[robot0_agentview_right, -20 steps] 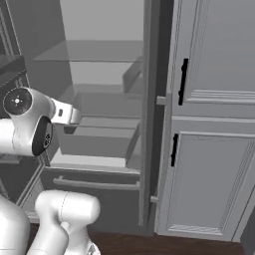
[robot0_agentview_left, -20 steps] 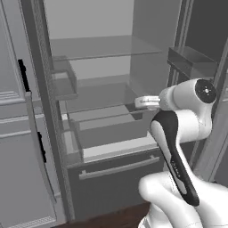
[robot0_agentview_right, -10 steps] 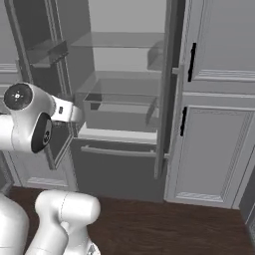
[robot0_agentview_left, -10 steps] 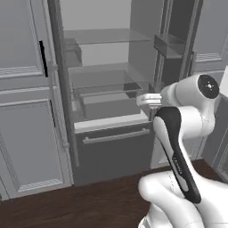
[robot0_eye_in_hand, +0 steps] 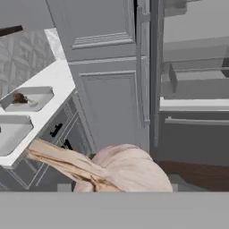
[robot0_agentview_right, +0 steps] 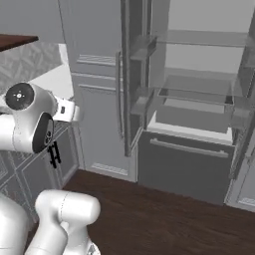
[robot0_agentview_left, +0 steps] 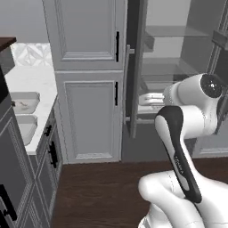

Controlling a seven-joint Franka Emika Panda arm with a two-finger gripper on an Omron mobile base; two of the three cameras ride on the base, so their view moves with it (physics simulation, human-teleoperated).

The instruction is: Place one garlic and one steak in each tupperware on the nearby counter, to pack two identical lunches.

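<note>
The whole view has swung left since the earlier frame, from the open grey refrigerator to the white marbled counter. Two shallow pale grey tupperware trays sit along its front edge. The gripper's fingers are closed on a pale pinkish garlic bulb with a dry tan stem.

Grey panelled cabinets, open fridge, dark wooden floor.

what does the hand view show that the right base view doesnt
Hand view alone: a garlic bulb held close at the tool, and two tupperware on the white counter, the farther one with something dark in it, the nearer one looking empty.

Right base view alone: the robot's white arm.

Both: the open fridge and the grey tall cabinet beside it.
</note>
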